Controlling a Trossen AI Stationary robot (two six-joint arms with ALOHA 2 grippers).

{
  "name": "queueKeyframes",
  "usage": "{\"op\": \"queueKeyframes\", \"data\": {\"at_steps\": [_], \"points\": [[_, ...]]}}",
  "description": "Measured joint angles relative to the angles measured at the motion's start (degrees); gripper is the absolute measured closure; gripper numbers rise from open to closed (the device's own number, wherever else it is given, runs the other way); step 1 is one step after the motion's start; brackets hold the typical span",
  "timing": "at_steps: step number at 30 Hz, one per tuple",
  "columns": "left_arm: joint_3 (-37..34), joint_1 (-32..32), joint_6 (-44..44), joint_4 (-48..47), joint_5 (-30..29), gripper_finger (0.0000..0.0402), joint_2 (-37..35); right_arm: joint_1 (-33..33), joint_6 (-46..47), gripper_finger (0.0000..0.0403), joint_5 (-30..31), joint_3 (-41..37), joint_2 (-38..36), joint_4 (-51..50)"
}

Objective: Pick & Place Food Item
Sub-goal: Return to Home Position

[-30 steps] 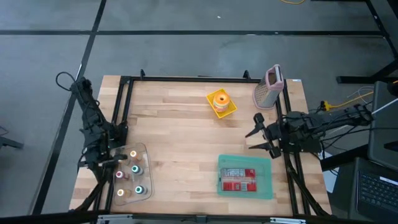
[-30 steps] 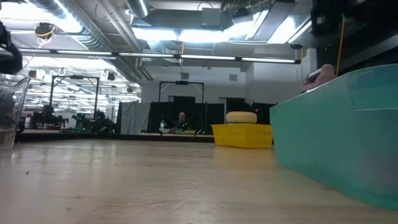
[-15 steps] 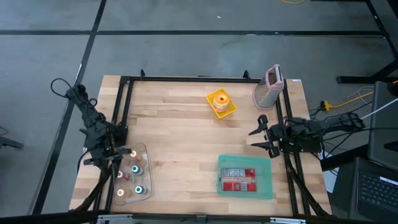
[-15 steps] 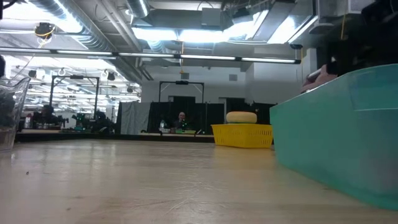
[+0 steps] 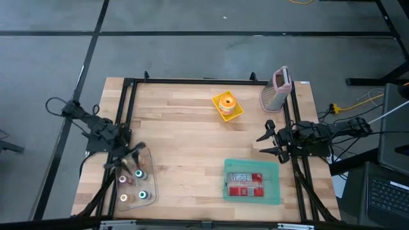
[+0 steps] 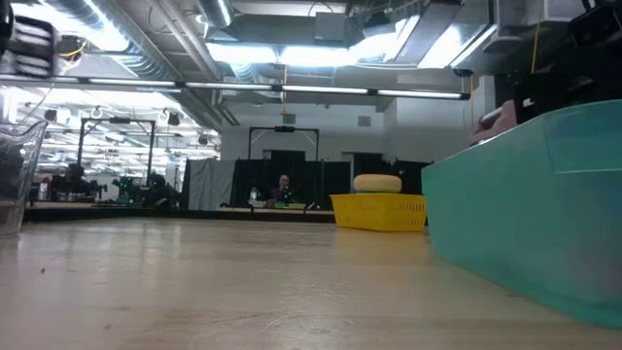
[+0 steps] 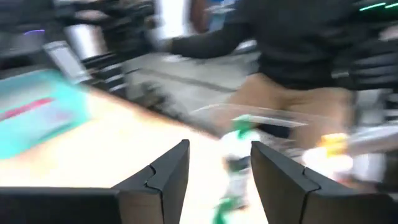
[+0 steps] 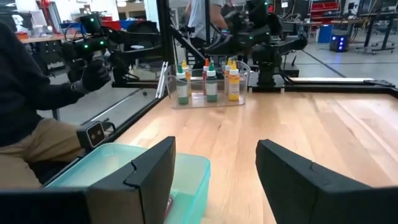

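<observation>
**Both claws part open, bottles in the clear bin**

Your table (image 5: 185,134) is pale wood with a black frame (image 5: 128,96) running along its back and sides. At its front left corner stands the clear bin (image 5: 148,185), and the bottles (image 5: 139,173) stand upright inside it, green, yellow and orange caps showing from above. The right wrist view shows them in a close row against the bin's wall.

Your left claw (image 5: 130,157) is over the back edge of the clear bin, at the table's left side, with its fingers part open. Its own camera looks between them at a green-capped bottle just ahead.

Your right claw (image 5: 261,145) sits at the table's right edge, just behind the teal bin (image 5: 273,191), fingers part open and pointing across the wood towards the left arm. A red pack (image 5: 245,184) lies flat in the teal bin. At the back of the table are the yellow basket (image 5: 235,114) with a round orange item in it, and the pink grater (image 5: 276,89) near the back right corner.

Around the table the floor (image 5: 192,51) is grey with dark lines. A laptop (image 5: 390,191) sits off the table's right side. Beyond the table, the low view shows a long hall with strip lights and ducts overhead, and a person (image 6: 283,185) far off. A nearer person (image 8: 25,106) in a dark top and tan trousers sits beside the table.
</observation>
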Motion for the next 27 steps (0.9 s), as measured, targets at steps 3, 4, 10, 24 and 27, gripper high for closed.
{"op": "queueKeyframes", "data": {"at_steps": [3,4,10,24,27], "points": [[0.1,3.7,1.3,-1.3,-2.7,0.0237,-0.6,-0.1,-0.1,0.0182,-0.4,0.0,0.0,-0.1],[0.2,4.8,2.1,-1.4,-2.7,0.0237,-0.6,-0.1,-0.2,0.0182,-0.4,0.0,0.0,-0.3],[0.9,11.2,3.4,-5.5,-4.3,0.0233,-0.6,-0.3,-6.2,0.0182,2.9,0.1,2.5,-1.5],[0.9,18.1,4.5,-5.2,-11.9,0.0233,-0.6,-0.9,5.7,0.0182,-3.9,0.1,7.7,-0.1],[0.9,18.0,-10.3,-5.2,-11.3,0.0232,-0.6,-0.9,4.5,0.0182,-2.8,0.1,7.7,-0.1]]}}
